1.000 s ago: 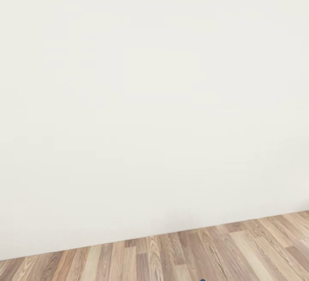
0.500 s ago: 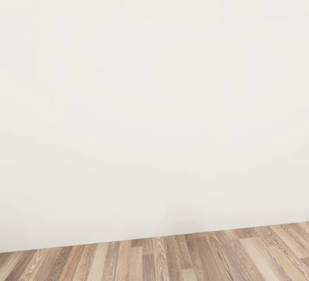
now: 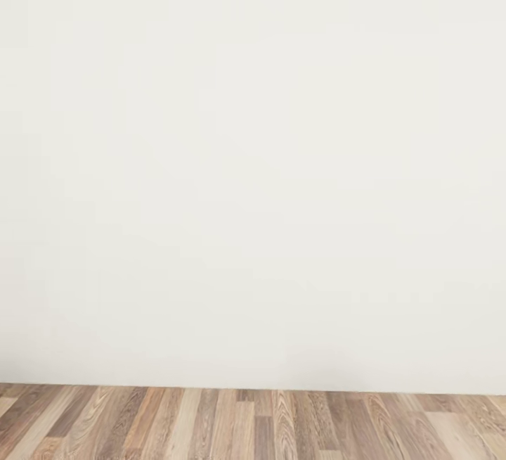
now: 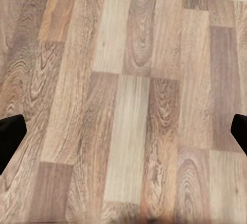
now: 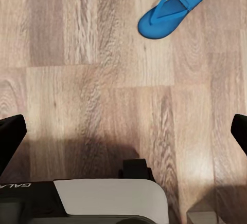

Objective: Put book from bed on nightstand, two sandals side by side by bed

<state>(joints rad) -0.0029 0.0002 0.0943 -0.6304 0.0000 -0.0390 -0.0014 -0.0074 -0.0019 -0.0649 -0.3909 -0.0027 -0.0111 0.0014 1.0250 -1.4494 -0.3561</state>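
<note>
One bright blue sandal [image 5: 172,9] lies flat on the wood-plank floor in the right wrist view, well beyond the fingertips and apart from them. My right gripper [image 5: 123,136] is open, its dark fingertips [image 5: 11,136] spread wide with only floor between them. My left gripper [image 4: 123,136] is open too, with bare planks between its fingertips [image 4: 10,134]. The book, the bed and the nightstand are out of view.
In the head view a plain white wall [image 3: 253,164] stands close ahead and meets a strip of plank floor [image 3: 253,425]. My own base [image 5: 103,201], white and dark, lies under the right gripper.
The head camera has swung: the line where wall meets floor, tilted before, now runs level and lower. A blue speck at the picture's lower edge one second ago has left the view.
</note>
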